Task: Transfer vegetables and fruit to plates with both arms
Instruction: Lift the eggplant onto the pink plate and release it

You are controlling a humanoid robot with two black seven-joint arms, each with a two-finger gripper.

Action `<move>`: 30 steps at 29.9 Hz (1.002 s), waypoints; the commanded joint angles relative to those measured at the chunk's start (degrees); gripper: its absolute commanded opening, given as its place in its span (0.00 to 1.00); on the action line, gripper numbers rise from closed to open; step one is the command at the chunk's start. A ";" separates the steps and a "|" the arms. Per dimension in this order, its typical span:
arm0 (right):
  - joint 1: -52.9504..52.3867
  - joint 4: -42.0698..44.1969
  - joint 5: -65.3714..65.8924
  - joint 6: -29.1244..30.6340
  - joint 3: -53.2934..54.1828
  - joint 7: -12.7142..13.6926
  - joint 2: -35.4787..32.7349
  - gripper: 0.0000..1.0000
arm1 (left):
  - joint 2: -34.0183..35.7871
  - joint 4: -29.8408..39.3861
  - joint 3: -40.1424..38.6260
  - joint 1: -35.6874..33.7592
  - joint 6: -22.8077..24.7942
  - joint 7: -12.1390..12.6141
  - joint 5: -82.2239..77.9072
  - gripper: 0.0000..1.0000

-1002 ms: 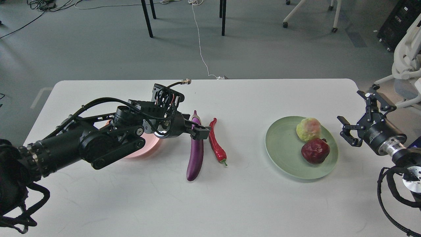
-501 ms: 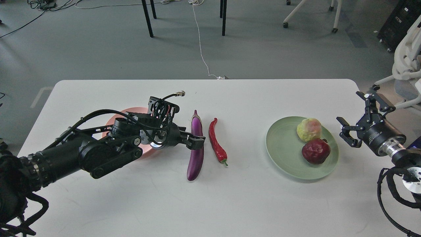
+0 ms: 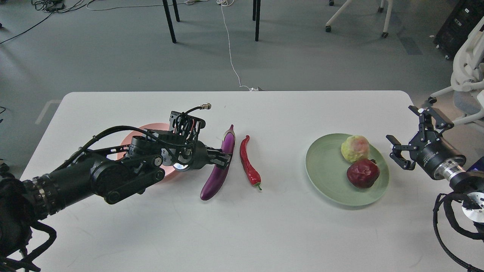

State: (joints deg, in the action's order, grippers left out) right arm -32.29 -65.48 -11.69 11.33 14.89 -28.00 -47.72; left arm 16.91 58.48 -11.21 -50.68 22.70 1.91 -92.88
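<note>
My left gripper (image 3: 222,160) is shut on the purple eggplant (image 3: 211,181) around its middle. The eggplant lies tilted, cap end far and right, blunt end near and left. The red chili pepper (image 3: 249,164) lies on the table just right of it. The pink plate (image 3: 130,133) is mostly hidden behind my left arm. The pale green plate (image 3: 325,166) holds the yellow-green fruit (image 3: 354,148) and the dark red fruit (image 3: 363,173). My right gripper (image 3: 402,128) is open and empty, just right of the green plate.
The white table (image 3: 242,234) ends at a far edge, with chair and table legs (image 3: 169,20) and a white cable (image 3: 230,49) on the floor beyond. A white chair (image 3: 467,71) stands at the far right.
My left gripper lowered and closed around the eggplant. The eggplant swung, its near end moving left. The right arm barely moved.
</note>
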 commanded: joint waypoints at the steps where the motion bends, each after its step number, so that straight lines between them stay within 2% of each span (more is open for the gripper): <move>1: 0.04 0.00 0.00 -0.17 0.05 0.00 0.09 0.97 | 0.49 0.58 -1.18 -0.29 -0.38 0.11 2.69 0.07; 5: -0.05 -0.09 0.00 -0.17 0.49 0.00 0.00 0.97 | 2.94 3.12 -4.43 -2.05 -0.12 0.11 12.09 0.08; 9: -0.05 0.00 0.00 -0.17 0.58 0.00 -0.09 0.97 | 10.05 4.54 -4.62 -6.62 0.93 -1.11 16.07 0.09; 12: 0.04 0.00 0.00 0.00 0.49 0.00 0.09 0.97 | 15.23 4.54 -4.00 -6.80 3.39 -4.36 15.89 0.10; 14: 0.04 0.00 0.00 0.00 0.41 0.00 0.17 0.97 | 18.23 4.10 -3.91 -6.01 3.40 -6.12 15.80 0.11; 18: 0.04 0.00 0.00 -0.17 0.49 0.00 0.26 0.97 | 21.14 3.49 -2.86 -2.50 3.22 -7.18 14.76 0.17; 20: 0.04 0.00 0.00 0.01 0.49 0.00 0.26 0.97 | 21.84 2.70 -2.86 -0.83 2.96 -9.28 13.00 0.25; 23: 0.04 0.08 0.00 0.01 0.58 0.00 0.17 0.97 | 21.84 -0.81 -2.77 0.49 2.08 -13.15 9.23 0.30; 25: 0.04 0.08 0.00 0.01 0.58 0.00 0.17 0.97 | 21.84 -3.10 -2.77 1.19 1.82 -14.73 6.94 0.42; 26: 0.04 0.08 0.00 0.01 0.58 0.00 0.17 0.97 | 21.76 -3.80 -2.77 1.29 1.73 -15.26 6.23 0.54; 28: 0.12 0.08 0.00 0.01 0.49 0.00 0.17 0.97 | 21.84 -3.99 -2.86 1.29 1.64 -15.97 6.22 0.83; 29: 0.30 0.08 0.00 0.01 0.49 0.00 0.26 0.97 | 21.84 -3.99 -2.94 1.20 1.64 -15.97 6.22 0.90; 30: 0.30 0.08 0.00 0.01 0.49 0.00 0.26 0.97 | 21.84 -3.99 -3.03 0.94 1.55 -16.06 6.22 0.92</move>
State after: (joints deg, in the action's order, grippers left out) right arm -32.17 -65.40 -11.70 11.34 15.44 -28.00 -47.53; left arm 38.73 54.77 -13.99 -49.47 24.40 -13.65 -86.43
